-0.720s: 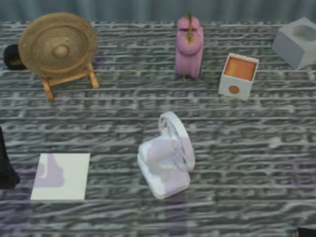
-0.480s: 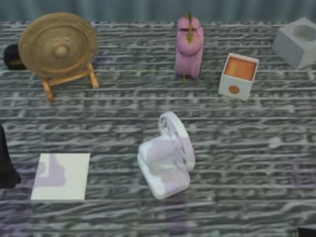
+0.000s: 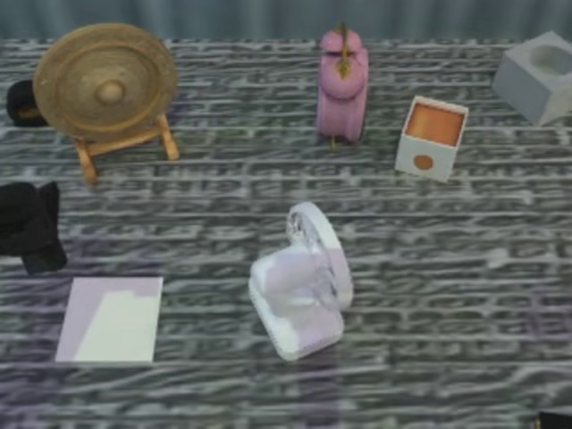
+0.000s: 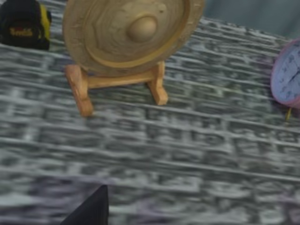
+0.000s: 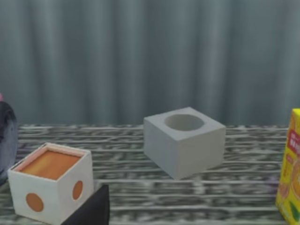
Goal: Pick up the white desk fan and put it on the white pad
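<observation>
White desk fan (image 3: 299,286) sits mid-tabletop (image 3: 447,268), front of centre, ring head tilted, nothing touching it. White pad (image 3: 111,319) lies flat near front-left, well apart from fan. Left hand (image 3: 31,226) at left edge, just behind pad, between pad and wooden gong on stand (image 3: 105,82); finger state: cannot tell. Right arm only a dark sliver at front-right corner; hand state cannot tell. Back row: pink alarm clock (image 3: 341,85), white box w/ orange top (image 3: 433,137), grey block w/ round hollow (image 3: 540,76).
</observation>
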